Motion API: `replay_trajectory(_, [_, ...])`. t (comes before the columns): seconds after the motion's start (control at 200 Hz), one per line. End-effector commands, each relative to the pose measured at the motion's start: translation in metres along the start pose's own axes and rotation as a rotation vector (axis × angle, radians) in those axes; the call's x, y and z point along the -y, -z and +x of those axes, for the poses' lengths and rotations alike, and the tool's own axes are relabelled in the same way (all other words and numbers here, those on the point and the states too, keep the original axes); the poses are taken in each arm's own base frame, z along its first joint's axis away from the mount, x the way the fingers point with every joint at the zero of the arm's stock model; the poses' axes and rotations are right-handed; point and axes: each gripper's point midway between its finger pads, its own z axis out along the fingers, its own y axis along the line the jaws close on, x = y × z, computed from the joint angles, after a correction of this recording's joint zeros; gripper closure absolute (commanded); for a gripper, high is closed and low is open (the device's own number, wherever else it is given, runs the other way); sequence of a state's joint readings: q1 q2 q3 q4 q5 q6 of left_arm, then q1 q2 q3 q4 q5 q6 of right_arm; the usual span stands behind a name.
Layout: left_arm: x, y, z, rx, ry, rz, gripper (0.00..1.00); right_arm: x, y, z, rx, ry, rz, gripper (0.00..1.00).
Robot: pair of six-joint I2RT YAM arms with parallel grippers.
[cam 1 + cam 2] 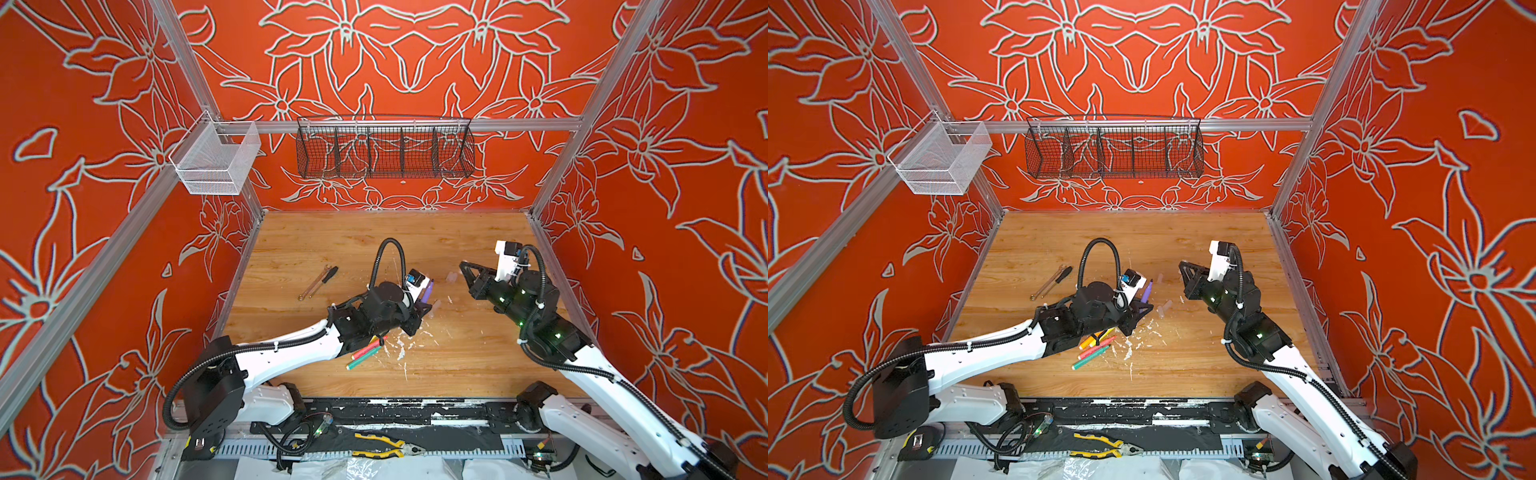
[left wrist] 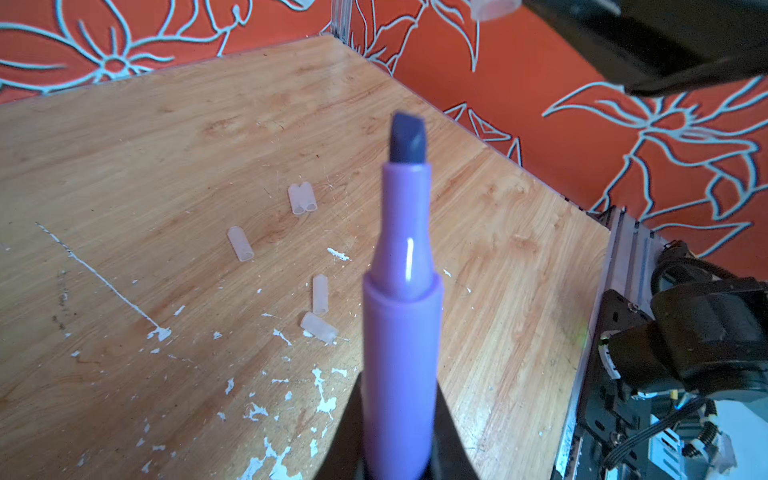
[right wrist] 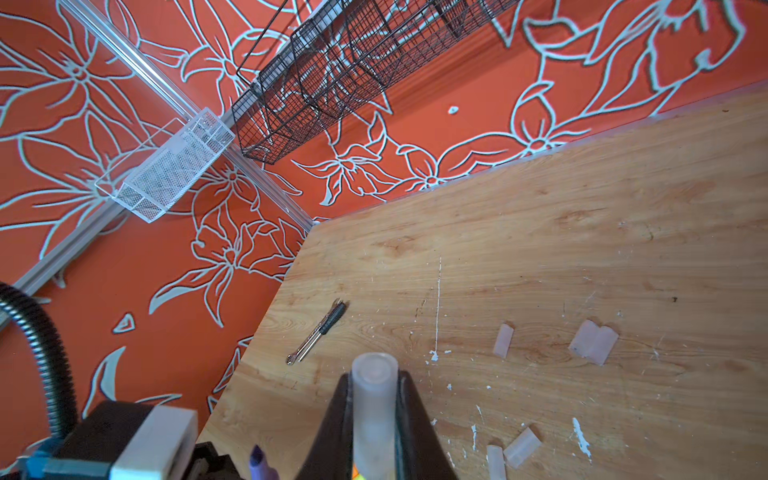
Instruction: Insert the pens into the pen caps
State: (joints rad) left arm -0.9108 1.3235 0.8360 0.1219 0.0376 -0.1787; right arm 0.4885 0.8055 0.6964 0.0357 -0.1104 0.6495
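L gripper [image 2: 399,419] is clamped on the barrel of a purple pen [image 2: 401,324], w/ the chisel tip bare and pointing away from the jaws. R gripper [image 1: 464,268] is pinched shut on one clear pen cap [image 3: 374,399], open mouth facing outward toward the L arm. In both top views the grippers face each other mid-table, apart. In the L wrist view the held cap sits beyond the pen tip and off to one side, not touching. Pen axis and cap axis don't look lined up yet, so the next move prob. needs aligning before any push. Five loose caps [image 2: 240,244] lie on the wooden table [image 1: 457,365] btwn the arms. The other pens [image 1: 1094,349] lie bunched by the L forearm. On the rails, black wire basket [image 1: 384,149] and white mesh basket [image 1: 216,160]: nothing visible inside either.
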Motion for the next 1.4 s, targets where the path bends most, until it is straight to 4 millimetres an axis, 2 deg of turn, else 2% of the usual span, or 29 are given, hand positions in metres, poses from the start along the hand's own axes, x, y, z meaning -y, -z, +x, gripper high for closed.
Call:
replay_trajectory(0.0, [0.006, 0.003, -0.021, 0.06, -0.019, 0.01, 1.0, -0.015, -0.005, -0.002, 0.01, -0.019, -0.085, 0.99])
replay_trajectory(0.31, [0.006, 0.005, -0.023, 0.062, -0.026, 0.009, 1.0, -0.024, -0.022, 0.013, -0.048, -0.034, -0.165, 1.0])
replay_trajectory(0.615, [0.01, 0.005, -0.024, 0.046, -0.033, 0.028, 1.0, -0.019, -0.023, 0.013, -0.036, -0.022, -0.147, 1.0])
replay_trajectory(0.991, [0.018, -0.014, -0.012, -0.026, -0.027, 0.069, 1.0, -0.017, -0.023, 0.013, -0.006, -0.037, -0.158, 1.0])
replay_trajectory(1.391, [0.018, -0.01, -0.015, -0.015, -0.024, 0.067, 1.0, -0.023, -0.022, 0.014, -0.003, -0.042, -0.199, 1.0])
